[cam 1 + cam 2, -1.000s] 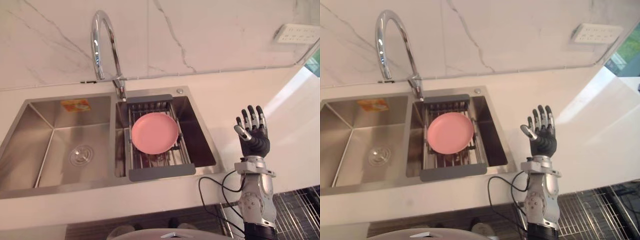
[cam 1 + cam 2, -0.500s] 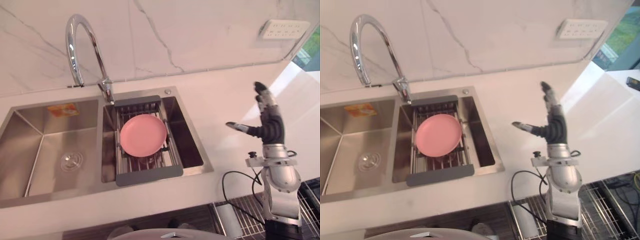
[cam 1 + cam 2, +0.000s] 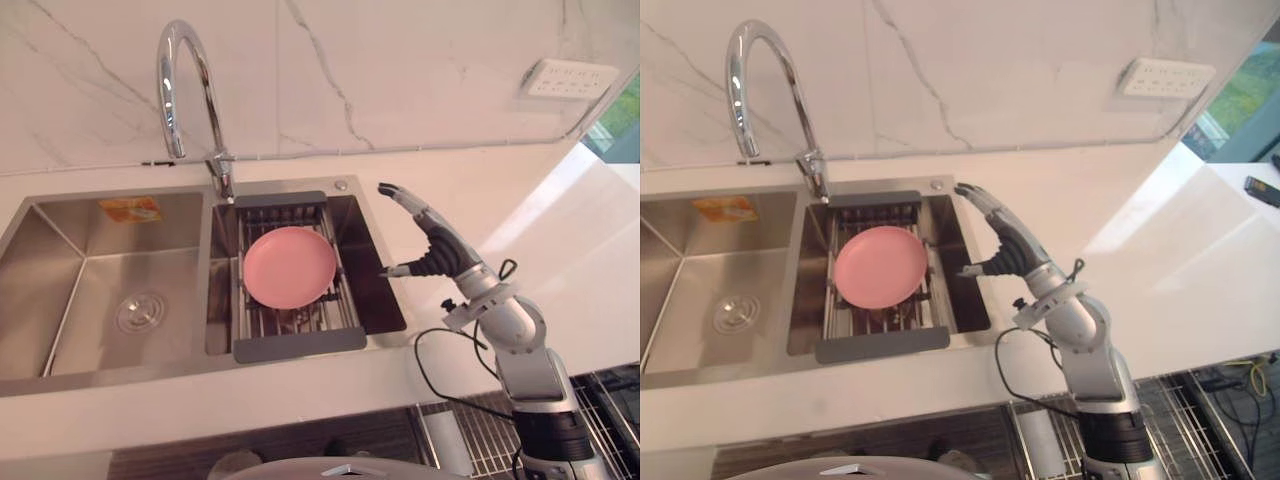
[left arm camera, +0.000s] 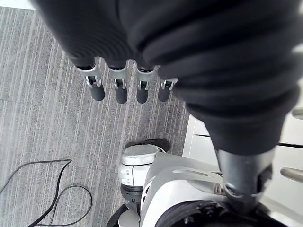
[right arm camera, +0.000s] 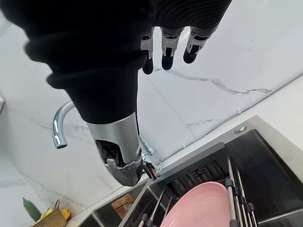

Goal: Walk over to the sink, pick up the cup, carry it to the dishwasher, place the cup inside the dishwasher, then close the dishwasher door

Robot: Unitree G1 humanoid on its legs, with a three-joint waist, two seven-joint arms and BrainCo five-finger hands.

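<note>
**Pink plate in the sink, nothing picked up yet**

Standing by, I see the robot at the sink [image 3: 60, 270], so the walk looks done. Everything else is left, as I judge it: the grasp, the carry, the placing, the closing of the door. The right hand [image 3: 440, 258] hovers over the sink's right edge, fingers straight and a little spread, thumb held apart, holding nothing. Where the cup is I cannot tell. What lies on the drain rack [image 3: 298, 345] in the right basin is a pink plate [image 3: 289, 266], near the curved faucet [image 3: 180, 80]. A wire rack [image 3: 480, 445] low at the robot's right may belong to the open dishwasher, though that is a guess.

The head views give the whole double sink, the white counter [image 3: 520, 210] and a wall socket [image 3: 567, 78]. The right wrist view adds a woven basket [image 5: 47, 215] holding something yellow, beyond the faucet. The left wrist view adds the left hand [image 4: 121, 94], hanging over grey floor [image 4: 38, 118], fingers straight, side by side, empty.
</note>
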